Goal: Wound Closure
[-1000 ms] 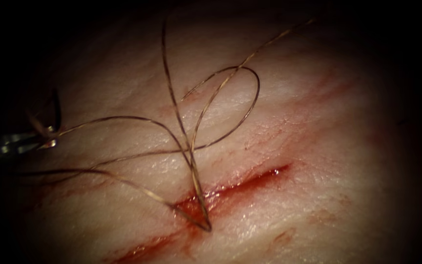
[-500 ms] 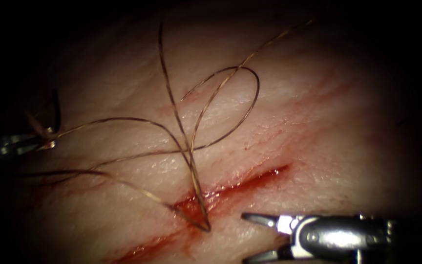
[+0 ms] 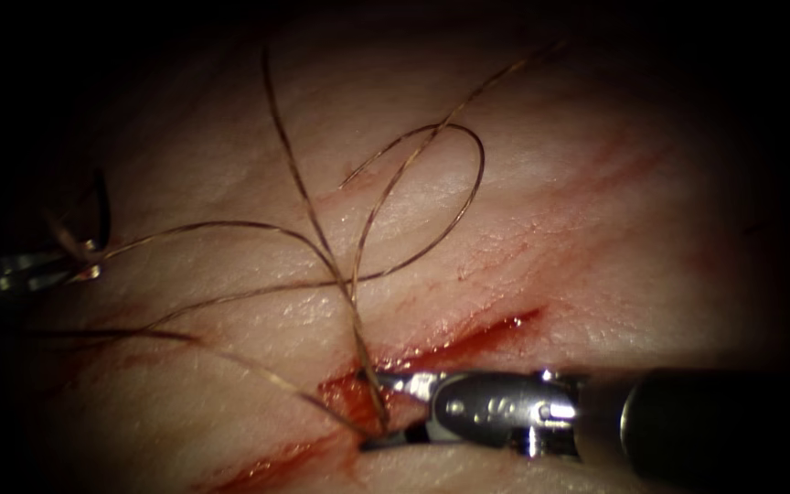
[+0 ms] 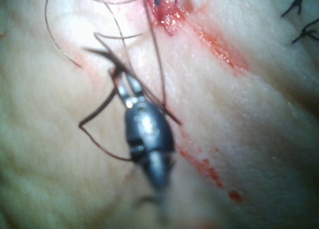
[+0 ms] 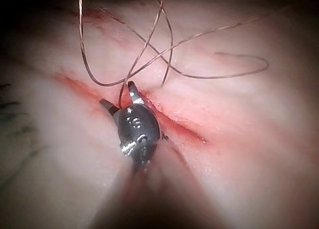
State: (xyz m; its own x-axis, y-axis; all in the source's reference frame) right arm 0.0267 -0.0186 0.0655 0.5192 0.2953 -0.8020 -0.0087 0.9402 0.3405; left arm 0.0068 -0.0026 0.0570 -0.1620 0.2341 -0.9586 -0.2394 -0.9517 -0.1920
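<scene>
Thread (image 3: pixel 386 197) is seen lying in loose loops over the tissue (image 3: pixel 596 229) left of and beyond the cut (image 3: pixel 468 340), with two strands running down into the cut's red fluid. The right tool (image 3: pixel 372 410) is held at the cut with its jaws spread around those strands, nothing being gripped. At the far left, the curved needle (image 3: pixel 101 209) is pinched near one end by the left tool (image 3: pixel 84 261), clear of the tissue.

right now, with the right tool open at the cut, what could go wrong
1. The right tool, holding nothing, has open jaws astride the thread where it enters the cut; closing there could fray or sever it.
2. The left tool holds the needle off the tissue, left of the cut; the loose thread loops might snag it.
</scene>
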